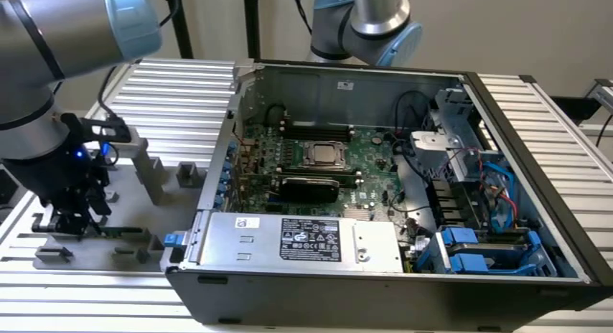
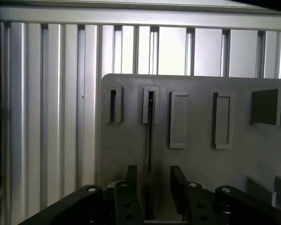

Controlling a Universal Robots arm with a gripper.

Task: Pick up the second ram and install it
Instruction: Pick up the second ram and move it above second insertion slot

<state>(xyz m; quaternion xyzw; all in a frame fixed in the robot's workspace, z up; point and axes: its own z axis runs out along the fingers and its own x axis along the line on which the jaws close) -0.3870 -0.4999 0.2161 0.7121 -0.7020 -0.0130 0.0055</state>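
Observation:
The second ram (image 2: 149, 140) stands on edge in the grey fixture plate (image 2: 126, 140), seen as a thin dark line with one end in a slotted block (image 2: 151, 105). My gripper (image 2: 152, 185) is open, one black finger (image 2: 131, 183) on each side of the stick with a gap to it. In the exterior view the gripper (image 1: 75, 225) hangs low over the fixture at the left, and the green stick (image 1: 123, 232) runs out from under it toward the computer case. The motherboard (image 1: 316, 157) lies inside the open case.
The open computer case (image 1: 536, 175) stands at the exterior view's right of the fixture, its power supply (image 1: 297, 240) along the near side. Grey upright blocks (image 1: 148, 171) rise from the fixture plate. A second arm (image 1: 378, 24) stands behind the case. The table is ribbed aluminium (image 1: 182, 89).

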